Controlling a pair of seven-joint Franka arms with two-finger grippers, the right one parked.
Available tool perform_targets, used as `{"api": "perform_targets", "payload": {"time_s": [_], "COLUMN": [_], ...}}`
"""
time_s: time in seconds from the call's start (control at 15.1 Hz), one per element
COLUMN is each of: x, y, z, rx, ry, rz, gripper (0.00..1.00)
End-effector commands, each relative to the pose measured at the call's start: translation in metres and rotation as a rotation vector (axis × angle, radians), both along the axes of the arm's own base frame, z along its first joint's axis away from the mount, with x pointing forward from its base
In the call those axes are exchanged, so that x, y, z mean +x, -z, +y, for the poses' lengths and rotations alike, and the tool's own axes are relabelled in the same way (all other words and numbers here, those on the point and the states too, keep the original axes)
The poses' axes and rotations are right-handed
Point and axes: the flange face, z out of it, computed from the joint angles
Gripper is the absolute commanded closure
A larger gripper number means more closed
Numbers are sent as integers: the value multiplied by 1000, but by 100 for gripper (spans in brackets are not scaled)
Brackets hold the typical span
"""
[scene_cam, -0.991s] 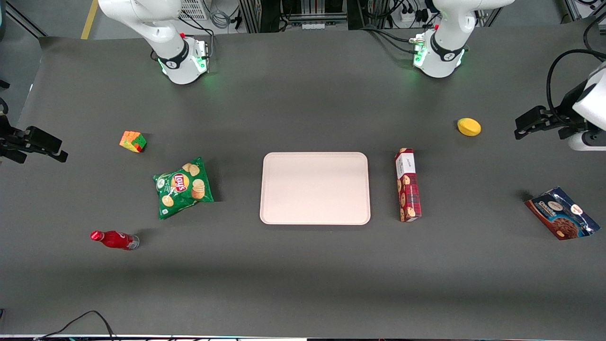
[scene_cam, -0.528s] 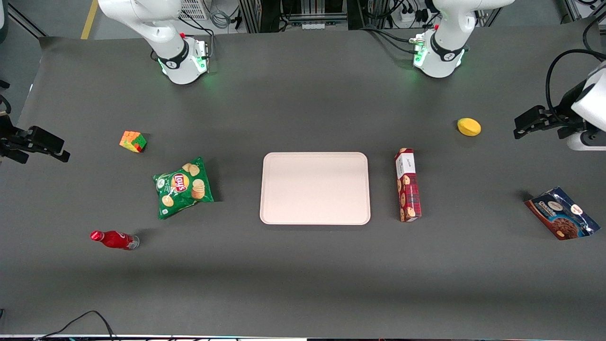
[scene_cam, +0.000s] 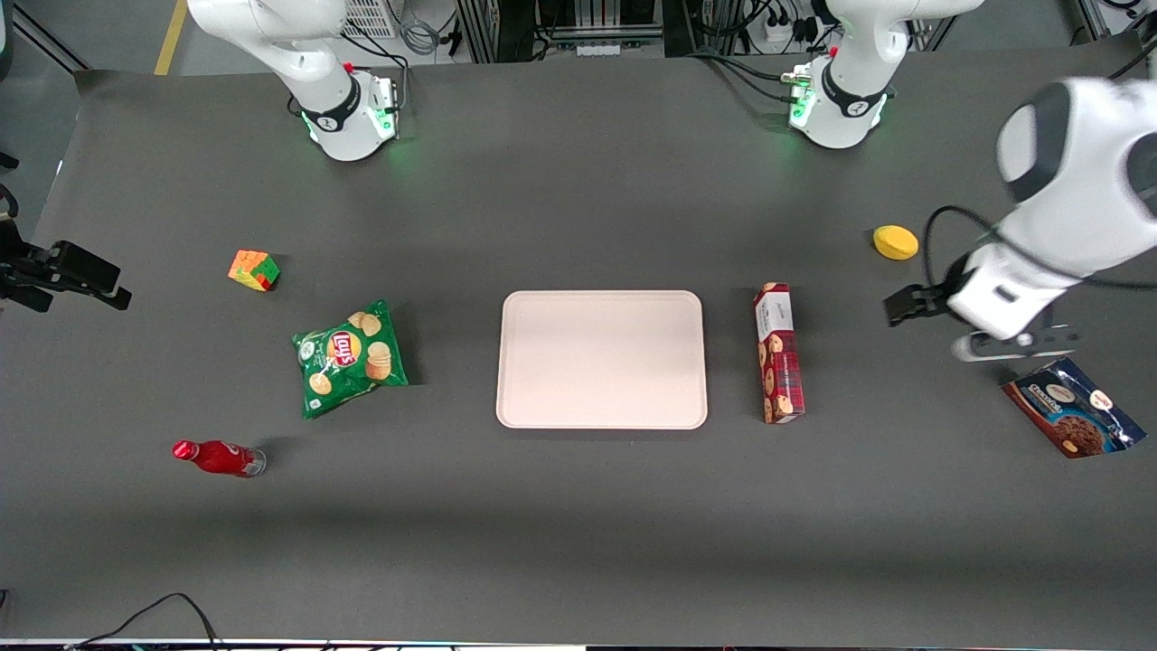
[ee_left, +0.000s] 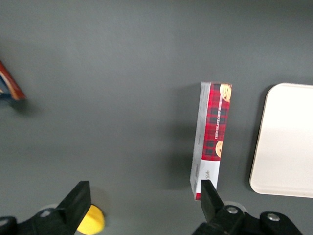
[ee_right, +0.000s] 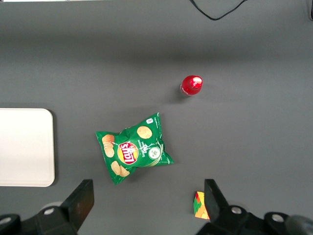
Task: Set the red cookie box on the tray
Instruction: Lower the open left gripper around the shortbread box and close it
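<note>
My arm has swung well in over the table [scene_cam: 578, 542] since half a second ago, when only its tip showed at the working arm's edge of the front view. Now my claw [scene_cam: 904, 306] hangs in the air above bare table, between the cookie box [scene_cam: 778, 353] and the blue cookie bag [scene_cam: 1071, 407], and a little nearer the front camera than the yellow round thing [scene_cam: 896, 242]. It is still well apart from the box.

From my wrist I see my two fingers [ee_left: 73, 203] spread wide, nothing between them but table. The cookie box [ee_left: 211, 139] shows just off one fingertip, the yellow thing [ee_left: 92, 221] peeks past the other, and a corner of the blue bag [ee_left: 10, 85] sits at the frame's edge.

The cookie box has not budged: it lies flat on the table just beside the tray [scene_cam: 601, 359], toward the working arm's end, long side running along the tray's short edge, a narrow strip of table between them. Its white label end points away from the front camera. The tray [ee_left: 288, 137] is bare pink.

Nothing else has shifted either: the chip bag [scene_cam: 348, 357], the puzzle cube [scene_cam: 254, 269] and the red bottle [scene_cam: 217, 457] lie where they were, toward the parked arm's end.
</note>
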Motion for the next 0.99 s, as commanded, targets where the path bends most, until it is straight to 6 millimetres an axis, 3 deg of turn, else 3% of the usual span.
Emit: {"api": "perform_targets", "payload": {"time_s": [0.0,0.2,0.4,0.53,0.66,0.92], "x": [-18,-26,-18,-22,-23,-29], "y": [37,88,138,170,191,208], "z": [-42,-70,-79,-83,-85,-93], "rx": [14,-5,-40,-69,-82,-83], "ry": [-46,-35,-28,-26,-27,-47], "rz": [24,-26,-43,-88,-97,-68], "gripper": [0,0,0,0,0,0]}}
